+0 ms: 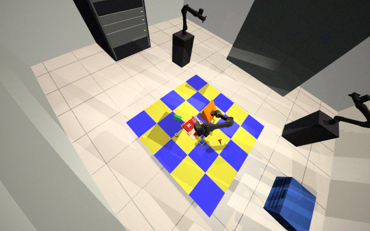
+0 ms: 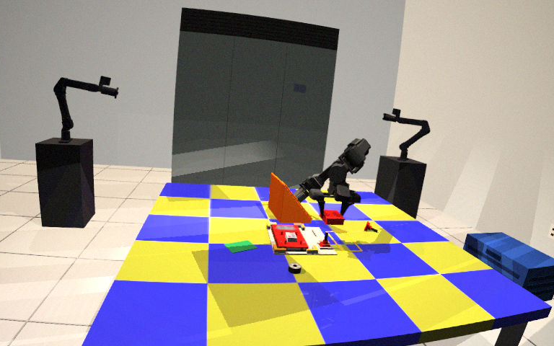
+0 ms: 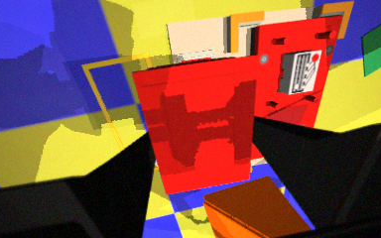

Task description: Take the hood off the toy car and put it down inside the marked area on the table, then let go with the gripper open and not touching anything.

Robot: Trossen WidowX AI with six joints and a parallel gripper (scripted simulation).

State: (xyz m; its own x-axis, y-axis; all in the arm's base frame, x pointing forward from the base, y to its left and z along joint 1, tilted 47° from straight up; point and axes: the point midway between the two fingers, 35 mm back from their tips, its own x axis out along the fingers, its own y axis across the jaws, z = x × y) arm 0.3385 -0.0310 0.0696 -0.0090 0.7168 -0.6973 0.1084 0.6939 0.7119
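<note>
- Between the two dark fingers at the lower centre of the wrist view sits the red hood (image 3: 197, 126); the hand (image 2: 332, 208) is clamped on it from both sides.
- From the exterior view, the hood (image 2: 332, 217) hangs right of centre, behind and to the right of the toy car (image 2: 291, 238), apart from it; whether it touches the bench (image 2: 245, 295) I cannot tell.
- Just beyond the hood in the wrist view lies the car (image 3: 297, 59), its red body with a grey-white block exposed, at upper right.
- Left of the hood in the wrist view, a thin orange-outlined square (image 3: 110, 99) marks the area on the checkered surface; the hood is not inside it.
- An orange wedge (image 2: 286, 201) stands upright just left of the arm in the exterior view.
- Farther left lies a flat green piece (image 2: 239, 246); a small dark ring (image 2: 294, 268) sits nearer the front, and a small red piece (image 2: 370, 227) lies to the right.
</note>
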